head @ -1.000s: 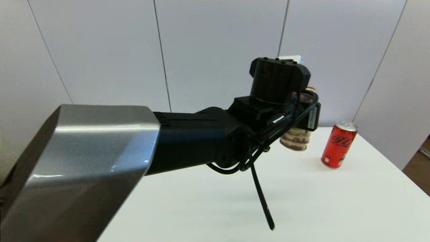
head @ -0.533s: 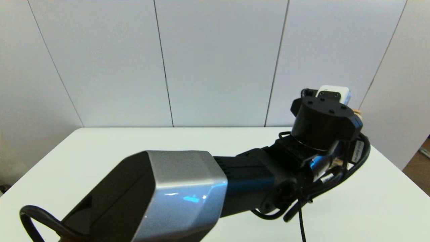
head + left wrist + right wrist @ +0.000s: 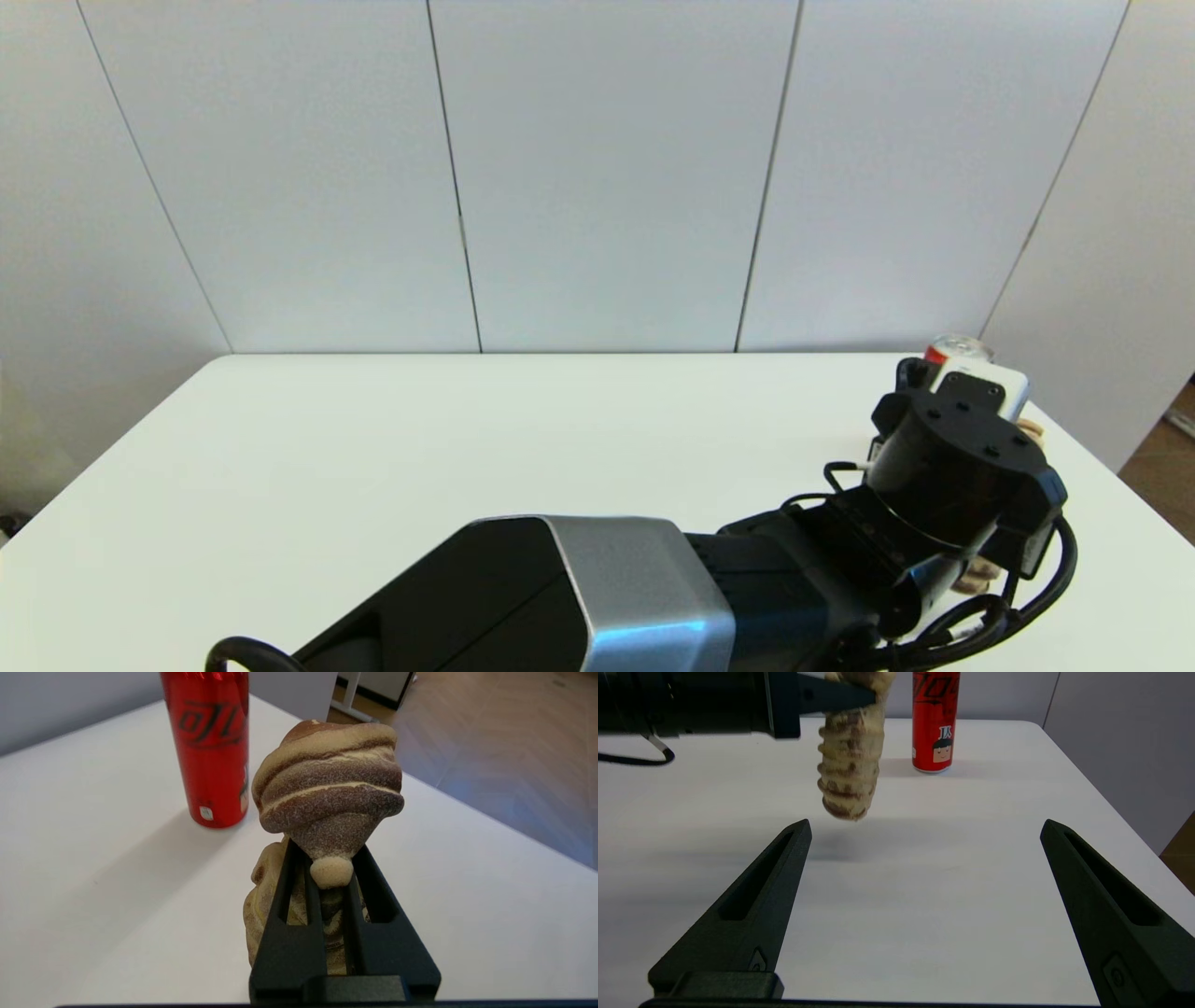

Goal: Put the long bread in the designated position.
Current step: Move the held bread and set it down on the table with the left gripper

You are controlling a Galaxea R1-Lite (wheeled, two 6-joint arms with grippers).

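1. The long bread (image 3: 327,793) hangs upright above the counter (image 3: 924,882), clear of it, just beside the red can (image 3: 212,751); its top is cut off in the right wrist view.
2. The left claw (image 3: 327,868) is clenched on the bread's upper part.
3. In the head view, the left arm hides nearly all the bread and most of the can.
4. The right claw (image 3: 924,830) stands released, nearer the robot than the can.

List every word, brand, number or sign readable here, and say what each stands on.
Red can: black brand script, seen sideways, not legible as words.
Red can, other side: a cartoon face below white characters too blurred to read.
Small white label near the can's base: too small to read.
Bread, left gripper, table: no text.
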